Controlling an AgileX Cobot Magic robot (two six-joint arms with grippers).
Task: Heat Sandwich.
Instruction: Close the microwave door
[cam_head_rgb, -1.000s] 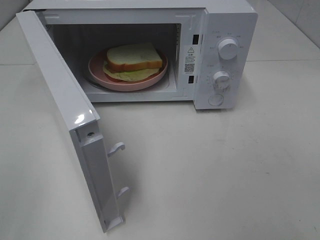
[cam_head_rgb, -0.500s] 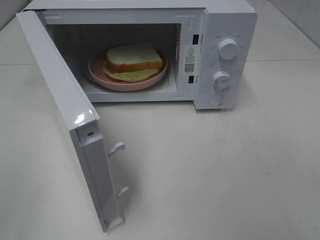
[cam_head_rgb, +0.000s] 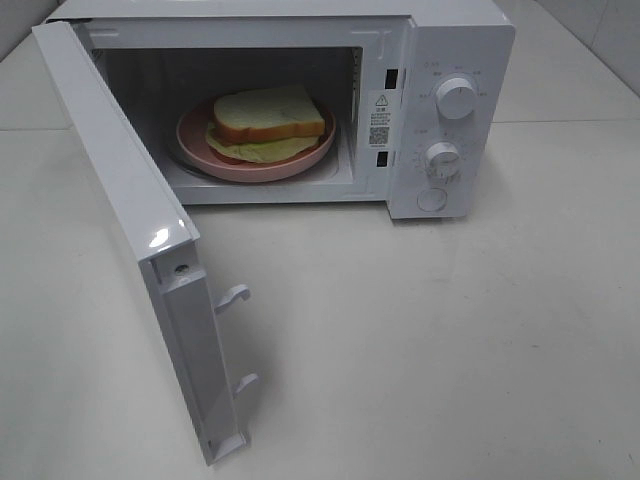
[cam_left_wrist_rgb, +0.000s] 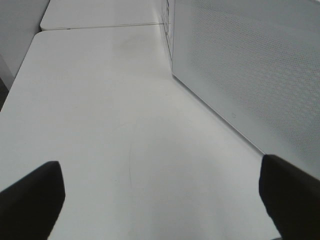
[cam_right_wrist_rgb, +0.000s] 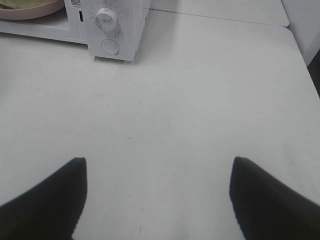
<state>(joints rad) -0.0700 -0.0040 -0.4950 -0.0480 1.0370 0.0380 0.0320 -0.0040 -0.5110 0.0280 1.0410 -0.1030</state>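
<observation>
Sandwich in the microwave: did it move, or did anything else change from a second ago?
Nothing visibly changed. The sandwich lies on its pink plate inside the microwave, and the door stands wide open, just as before.

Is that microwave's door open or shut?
Open. The door stands wide toward the camera, latch hooks exposed, and the sandwich on its pink plate shows inside.
</observation>
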